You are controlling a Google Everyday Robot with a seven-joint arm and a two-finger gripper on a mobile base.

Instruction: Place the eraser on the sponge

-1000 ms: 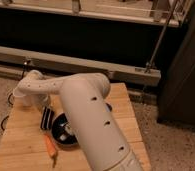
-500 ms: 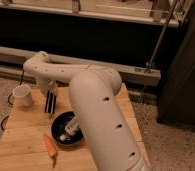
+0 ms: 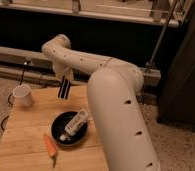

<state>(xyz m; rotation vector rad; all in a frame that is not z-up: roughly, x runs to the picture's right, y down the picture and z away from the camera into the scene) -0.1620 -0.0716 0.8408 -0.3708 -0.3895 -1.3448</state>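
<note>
My gripper's black fingers hang over the far edge of the wooden table (image 3: 26, 125). My gripper (image 3: 65, 80) is at the end of the white arm reaching across from the right, and is part open and holds nothing. The sponge does not show in this view; the thick arm covers the right part of the table.
A white cup (image 3: 22, 94) stands at the table's far left. A round black pan (image 3: 61, 134) with a white tube (image 3: 76, 123) in it sits mid-table, and a carrot (image 3: 51, 147) lies in front. A dark cabinet (image 3: 183, 75) stands to the right.
The arm has swung up and to the right, away from the cup. The empty gripper rose off the tabletop and now hangs near the far edge.
</note>
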